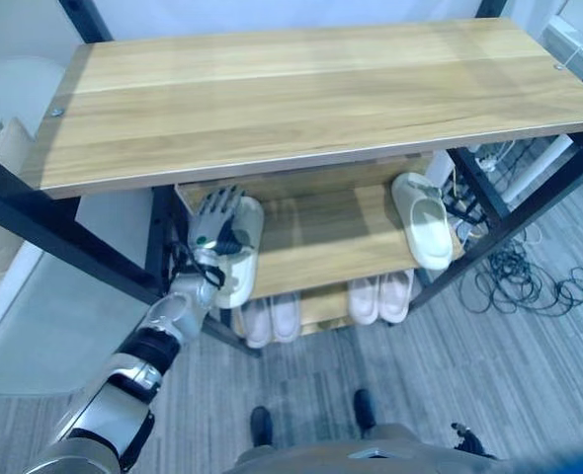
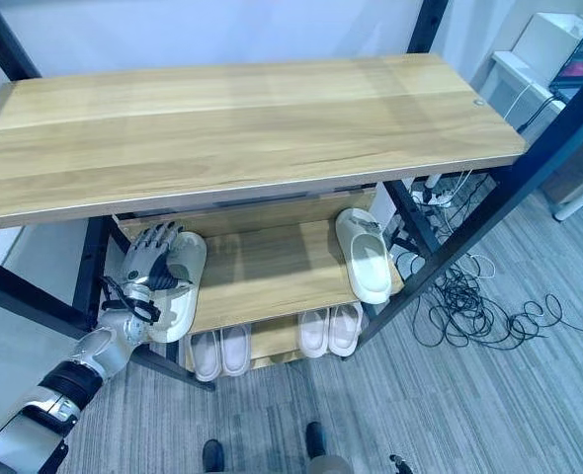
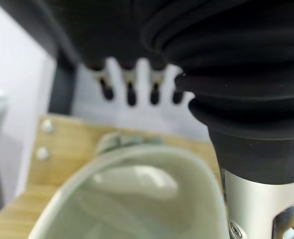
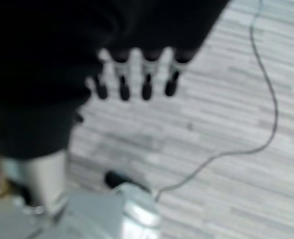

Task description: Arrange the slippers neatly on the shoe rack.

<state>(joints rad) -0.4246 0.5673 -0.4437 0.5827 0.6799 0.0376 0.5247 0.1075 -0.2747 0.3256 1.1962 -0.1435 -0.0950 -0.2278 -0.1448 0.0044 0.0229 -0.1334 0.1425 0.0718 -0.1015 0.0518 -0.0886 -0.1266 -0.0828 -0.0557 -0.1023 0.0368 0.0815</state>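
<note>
Shoe rack (image 2: 222,118): black metal frame w/ light wood boards, bare top board. Middle shelf (image 2: 262,267) carries two pale greenish-white slippers, well apart: left slipper (image 2: 185,286) at the shelf's left end, overhanging the front edge a bit, right slipper (image 2: 364,255) at the right end, lying lengthwise front-to-back. Bottom shelf (image 1: 323,304) has two pairs of pale pink slippers side by side, left pair (image 2: 221,352) & right pair (image 2: 331,330), toes toward the front; the rack stands on a grey plank floor (image 2: 489,395).
</note>
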